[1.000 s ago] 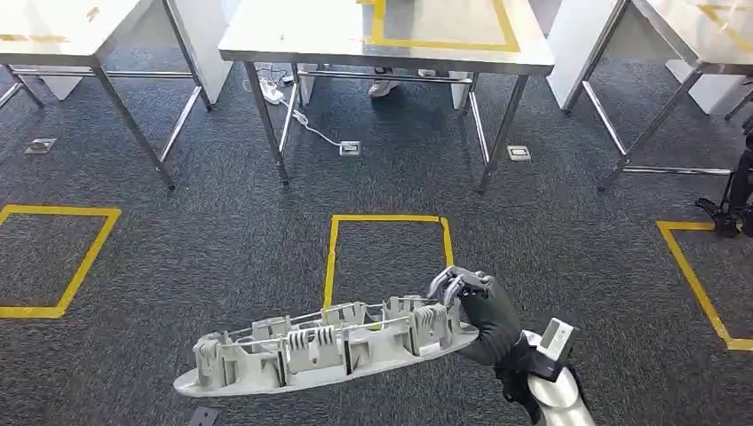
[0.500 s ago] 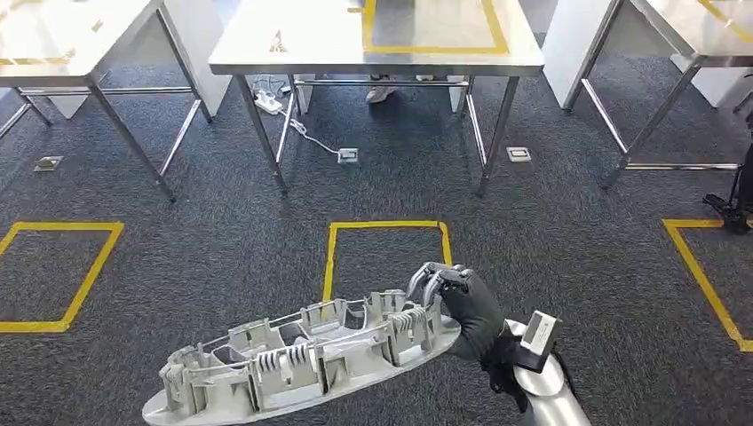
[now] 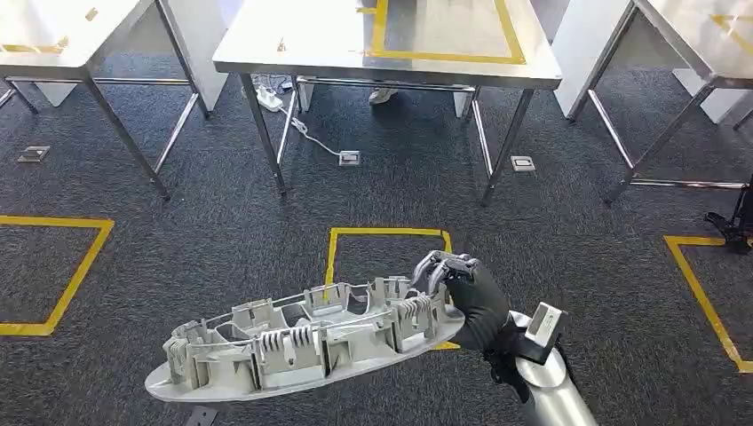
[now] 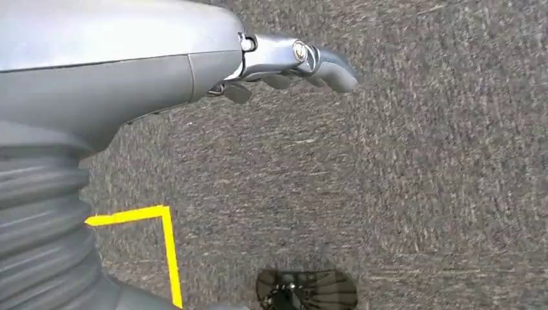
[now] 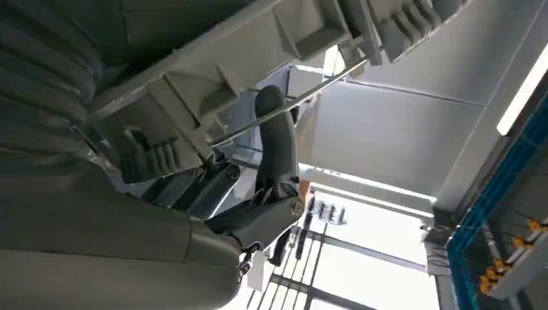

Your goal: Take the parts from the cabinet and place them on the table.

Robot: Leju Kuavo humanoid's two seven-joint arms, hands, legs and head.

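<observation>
Dark grey carpet (image 3: 213,222) covers most of the head view, marked with yellow tape squares (image 3: 388,233). Across the top of the frame stand steel tables; the middle one's surface (image 3: 311,40) carries a yellow tape outline, and a white power strip (image 3: 271,96) lies on the floor under it at upper centre.

In the lower middle of the frame a long grey ribbed part (image 3: 293,342) is held up over the carpet, running from lower left up to the right. The right hand (image 3: 466,297) grips its right end, dark fingers (image 3: 439,271) curled over the top edge, the silver forearm entering from the lower right. In the right wrist view the same part (image 5: 271,45) crosses the upper frame with a finger hooked over a thin rod on it.

The left hand (image 4: 213,64) hangs over the carpet holding nothing, its fingers (image 4: 323,64) stretched out.
</observation>
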